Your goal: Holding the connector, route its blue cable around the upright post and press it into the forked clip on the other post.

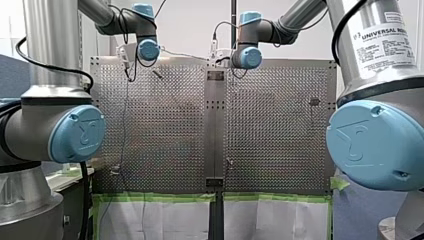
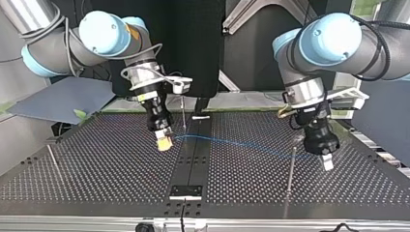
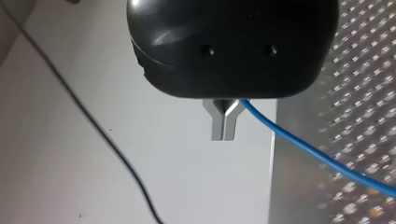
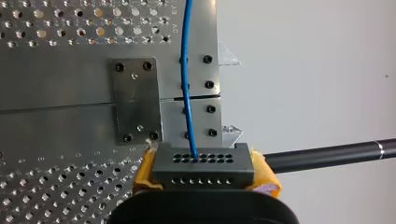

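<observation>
Holed grey connector (image 4: 203,167), thin blue cable (image 4: 187,70)

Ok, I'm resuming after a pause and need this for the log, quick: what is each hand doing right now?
Left hand: closed, seemingly on the blue cable.
Right hand: closed on the connector.

Counter (image 4: 56,126) is looking like dull perforated metal, cable (image 4: 186,70) smooth blue plastic, connector (image 4: 203,170) matt grey.
</observation>
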